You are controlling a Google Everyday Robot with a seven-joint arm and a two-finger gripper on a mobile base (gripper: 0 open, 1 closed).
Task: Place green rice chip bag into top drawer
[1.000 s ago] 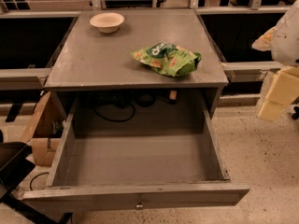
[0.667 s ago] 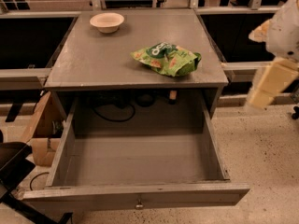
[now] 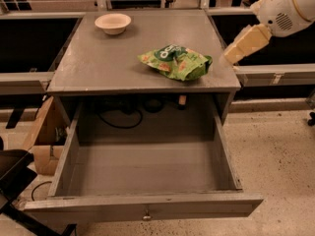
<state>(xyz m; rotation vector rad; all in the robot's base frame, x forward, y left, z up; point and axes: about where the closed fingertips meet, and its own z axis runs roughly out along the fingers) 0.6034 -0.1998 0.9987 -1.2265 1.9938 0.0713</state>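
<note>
Up at right, the cream-coloured gripper [image 3: 244, 44] hangs by the right edge of the worktop; can't tell if it's spread or closed. Crinkly bright-green rice chip bag [image 3: 175, 62] lies flat just left of it & a bit lower, near but apart, so prob. lining up for the pick. Bag rests on grey worktop [image 3: 98, 63] near the front edge, right above the wide grey top drawer [image 3: 142, 166], which is pulled out w/ nothing inside, ready for the drop. Small cream bowl [image 3: 113, 22] sits well apart, back left.

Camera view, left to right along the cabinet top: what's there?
cream bowl → green rice chip bag → end effector, by the right edge of the cabinet, apart from the bag.
</note>
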